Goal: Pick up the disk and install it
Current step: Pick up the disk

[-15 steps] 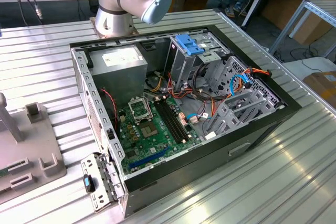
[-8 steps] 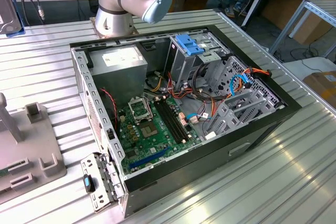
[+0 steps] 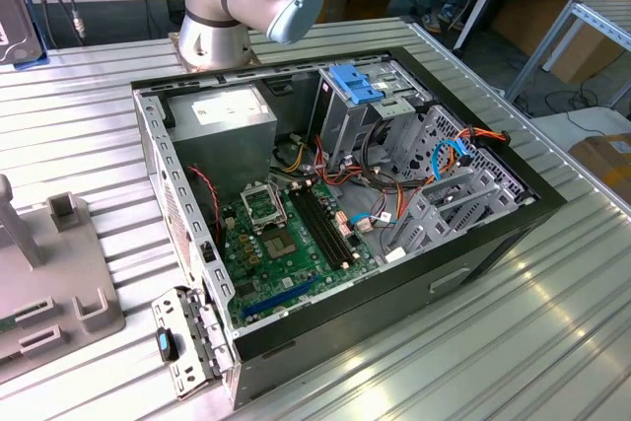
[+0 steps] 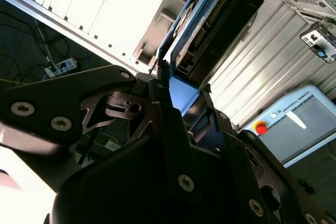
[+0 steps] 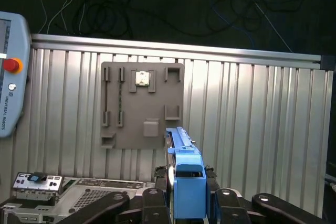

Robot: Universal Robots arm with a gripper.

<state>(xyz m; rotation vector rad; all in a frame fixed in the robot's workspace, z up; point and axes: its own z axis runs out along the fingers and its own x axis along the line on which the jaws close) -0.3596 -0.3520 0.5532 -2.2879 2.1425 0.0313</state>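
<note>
Blue-railed disk (image 5: 187, 179) edge-on in the gripper (image 5: 188, 195), above ribbed metal table (image 5: 252, 129).

Ribbed aluminium table (image 3: 513, 342) with an open computer case (image 3: 444, 278), a grey fixture plate (image 3: 39, 293) and the arm's base (image 3: 202, 46)

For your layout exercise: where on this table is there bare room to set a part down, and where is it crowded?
Bare table on the exterior view's right of the case; a narrow strip between case and plate. Crowded: cables inside the case.
</note>
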